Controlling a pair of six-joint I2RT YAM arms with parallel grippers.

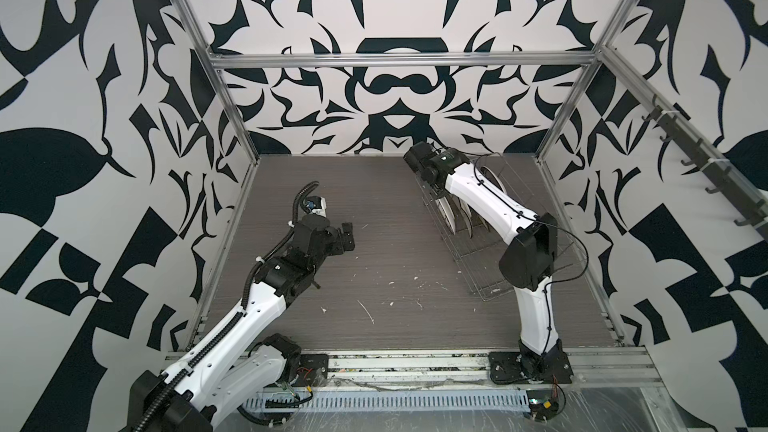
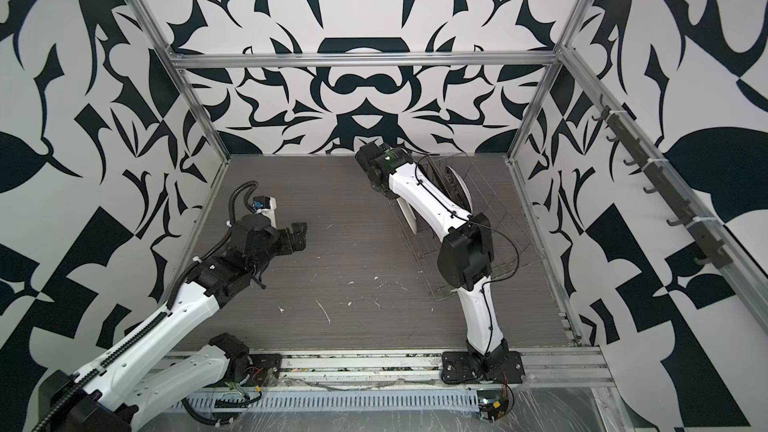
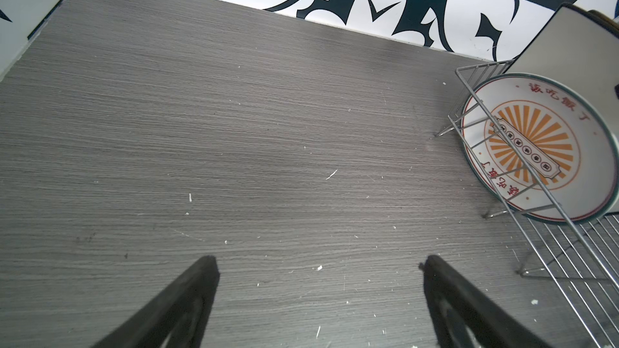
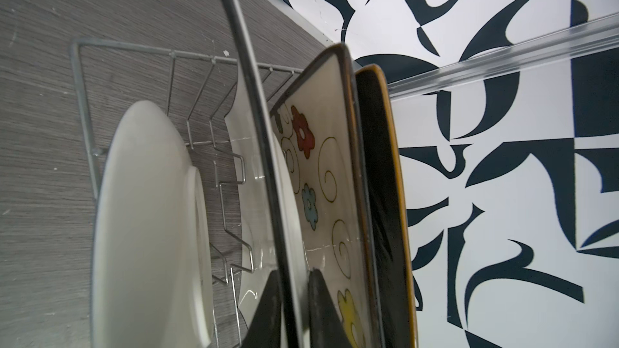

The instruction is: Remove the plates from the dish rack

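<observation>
Pinching one dark-rimmed plate (image 4: 249,88), right hand (image 4: 292,277), four plates (image 4: 144,212), one dish rack (image 4: 83,95)

Dish rack (image 1: 484,272) sits on the tabletop (image 1: 374,209), right of centre, set at an angle. Plates (image 1: 449,214) stand on edge in a row in its rear half. Right gripper (image 4: 294,277) is above that row, jaws astride the held plate (image 4: 258,135), which has one plate on one side and two on the other. Left gripper (image 1: 347,236) hangs over the tabletop left of the rack, well apart.
</observation>
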